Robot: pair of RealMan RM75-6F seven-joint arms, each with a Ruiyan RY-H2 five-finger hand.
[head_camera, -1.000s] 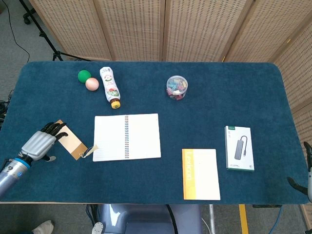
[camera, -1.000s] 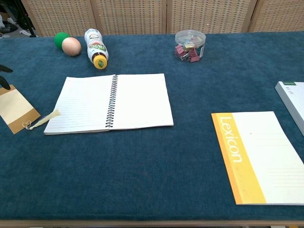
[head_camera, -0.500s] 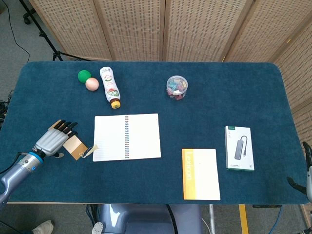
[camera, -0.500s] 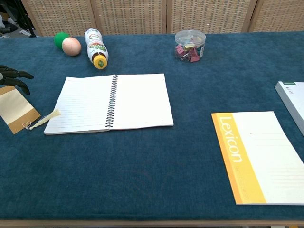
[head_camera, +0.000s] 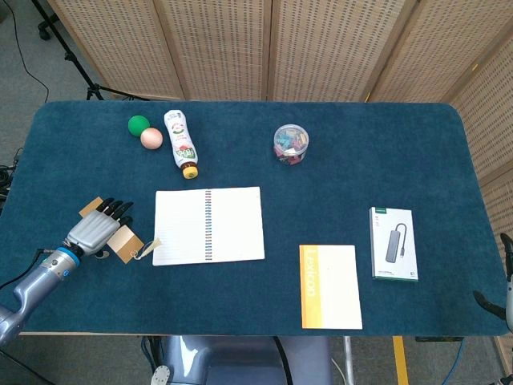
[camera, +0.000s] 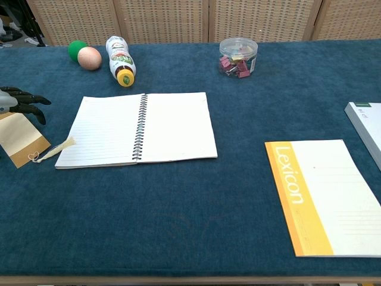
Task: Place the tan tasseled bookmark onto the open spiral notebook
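The tan bookmark (head_camera: pixel 126 241) lies flat on the blue cloth left of the open spiral notebook (head_camera: pixel 232 224), and its pale tassel (head_camera: pixel 149 246) reaches the notebook's lower left corner. My left hand (head_camera: pixel 96 228) lies over the bookmark's left half with its fingers stretched out and apart, holding nothing. In the chest view the dark fingers (camera: pixel 27 104) show at the left edge above the bookmark (camera: pixel 21 138), beside the notebook (camera: pixel 172 126). I cannot tell whether they touch the card. Only spread fingertips of my right hand (head_camera: pixel 503 273) show at the right edge.
A lying bottle (head_camera: pixel 181 143), a green ball (head_camera: pixel 139 124) and a peach ball (head_camera: pixel 151 138) sit at the back left. A clear jar of clips (head_camera: pixel 290 143) stands at the back centre. A yellow Lexicon pad (head_camera: pixel 330 286) and a white box (head_camera: pixel 393 243) lie to the right.
My left hand has slid to the right over the bookmark and now covers more of the card. The bookmark, its tassel and the notebook have stayed where they were.
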